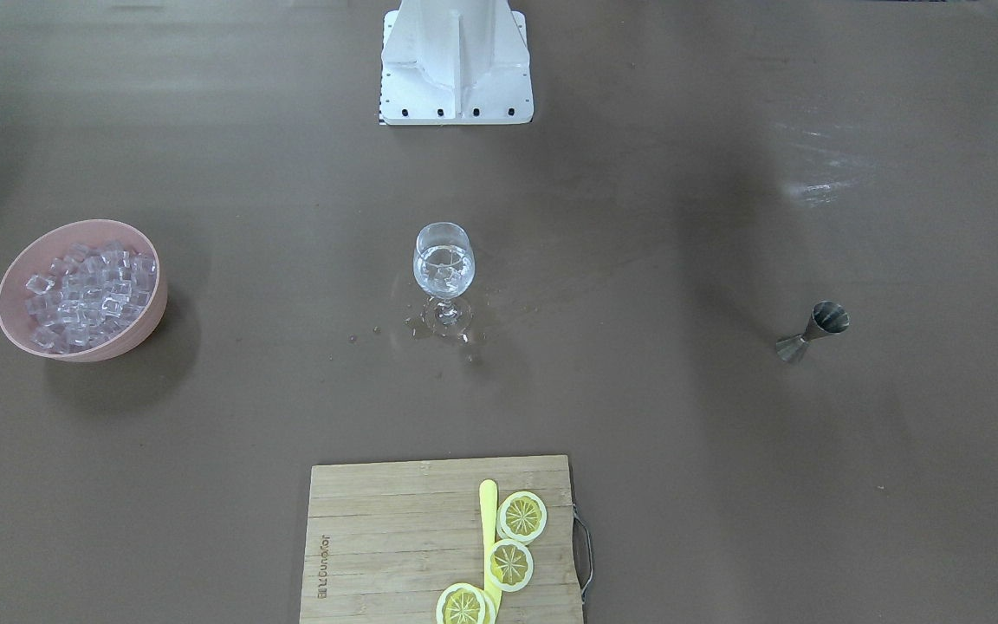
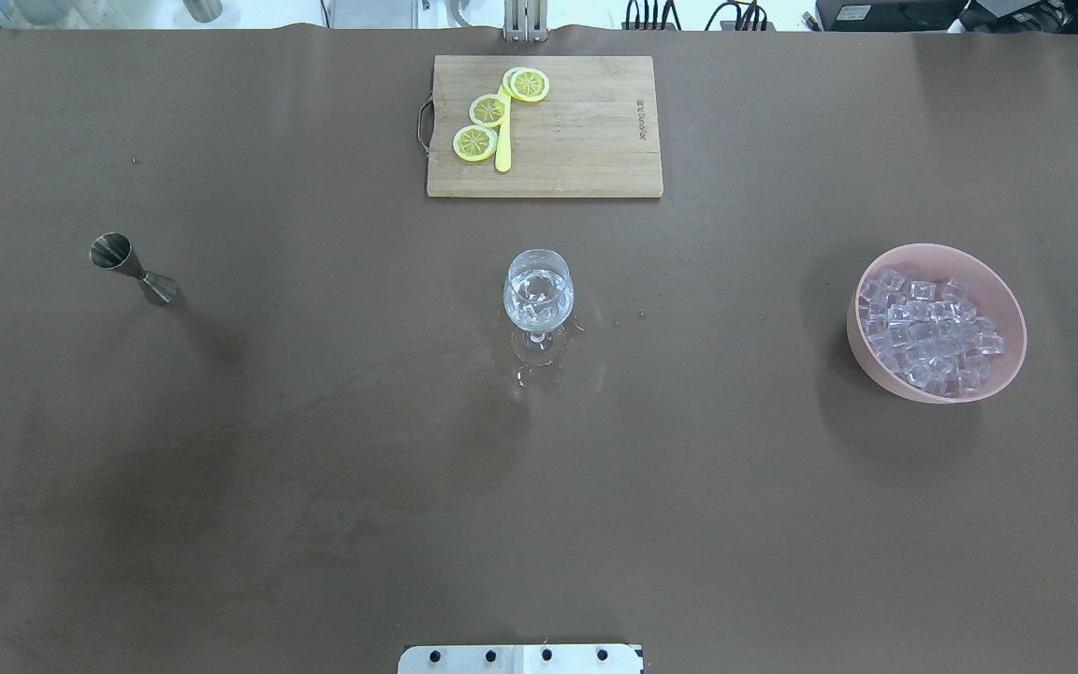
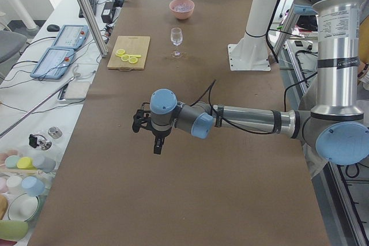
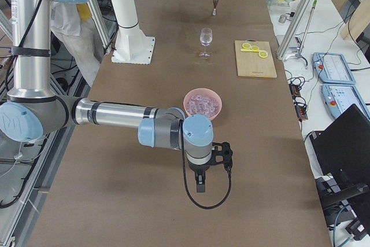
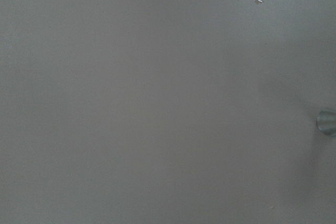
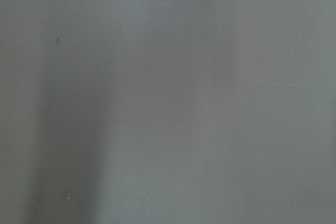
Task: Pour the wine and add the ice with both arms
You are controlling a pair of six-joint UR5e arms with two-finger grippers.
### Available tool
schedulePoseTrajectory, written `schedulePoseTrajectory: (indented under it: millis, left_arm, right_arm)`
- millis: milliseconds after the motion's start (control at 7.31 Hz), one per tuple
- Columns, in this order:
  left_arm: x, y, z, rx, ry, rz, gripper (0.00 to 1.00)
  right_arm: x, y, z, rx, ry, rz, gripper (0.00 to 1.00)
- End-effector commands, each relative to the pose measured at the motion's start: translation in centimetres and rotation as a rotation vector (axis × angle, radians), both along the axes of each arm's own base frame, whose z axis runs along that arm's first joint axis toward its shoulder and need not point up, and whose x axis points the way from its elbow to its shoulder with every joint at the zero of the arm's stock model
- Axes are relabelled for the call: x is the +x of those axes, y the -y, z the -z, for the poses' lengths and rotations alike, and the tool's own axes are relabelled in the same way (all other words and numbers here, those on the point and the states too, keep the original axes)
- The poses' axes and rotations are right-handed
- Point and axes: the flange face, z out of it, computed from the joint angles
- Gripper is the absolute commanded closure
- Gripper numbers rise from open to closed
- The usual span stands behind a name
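A stemmed wine glass (image 2: pixel 538 290) (image 1: pixel 443 260) stands mid-table holding clear wine and a few ice cubes, with spilled drops around its foot. More ice (image 2: pixel 927 328) fills a pink bowl (image 2: pixel 1002 370) (image 1: pixel 18 260) on the robot's right. Both arms are held out over the table. The left gripper (image 3: pixel 155 142) hangs over bare table, far from the glass; the right gripper (image 4: pixel 200 186) hangs just short of the bowl (image 4: pixel 191 95). Both grippers are open. Both wrist views show bare brown table, the left one also part of a jigger.
A steel jigger (image 2: pixel 132 267) (image 1: pixel 813 331) stands on the robot's left. A wooden cutting board (image 2: pixel 586 131) with lemon slices (image 2: pixel 488 110) and a yellow knife lies at the far edge. The white pedestal (image 1: pixel 456 61) is at the robot's side. A person (image 4: pixel 72 21) stands behind the right arm.
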Motion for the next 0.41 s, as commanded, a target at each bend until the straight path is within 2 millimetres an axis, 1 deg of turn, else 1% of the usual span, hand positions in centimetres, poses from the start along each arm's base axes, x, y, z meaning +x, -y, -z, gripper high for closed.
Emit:
schedulePoseTrajectory:
  millis: [0,137,273]
  left_arm:
    - [-0.6,0.0,-1.2,-0.01,0.059,0.025,0.02]
    - [-1.2,-0.3,-1.5,-0.008,0.079,0.042,0.02]
    - [-2.8,-0.9,-2.2,-0.021,0.078,0.073,0.02]
  right_arm:
    - [-2.4,0.8,-0.1,-0.003,-0.004,0.056,0.0]
    - [-2.9,0.8,0.3,0.003,0.006,0.062,0.0]
    - [-2.9,0.8,0.3,0.004,0.003,0.064,0.0]
